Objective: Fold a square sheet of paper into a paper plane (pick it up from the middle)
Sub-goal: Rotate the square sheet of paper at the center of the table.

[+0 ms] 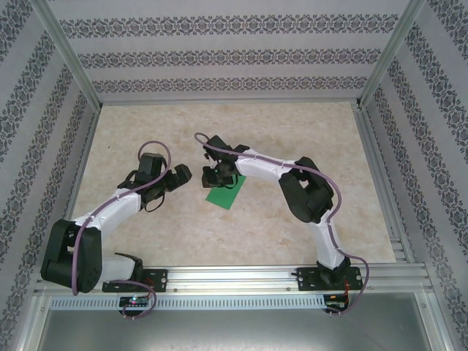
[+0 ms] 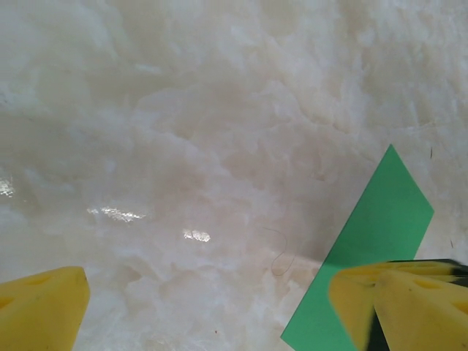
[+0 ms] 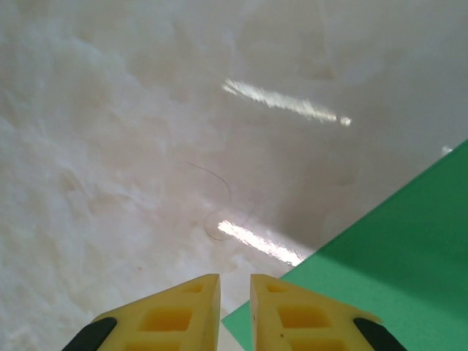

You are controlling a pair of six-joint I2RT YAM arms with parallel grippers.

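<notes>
No text, label, brand, number or sign can be read anywhere in these views.

Both arms reach inward from their bases over the table. The left gripper stands just left of the table's middle with its yellow fingers spread wide. The right gripper hangs at the middle, tilted down, its fingers nearly together with a narrow gap.
</notes>
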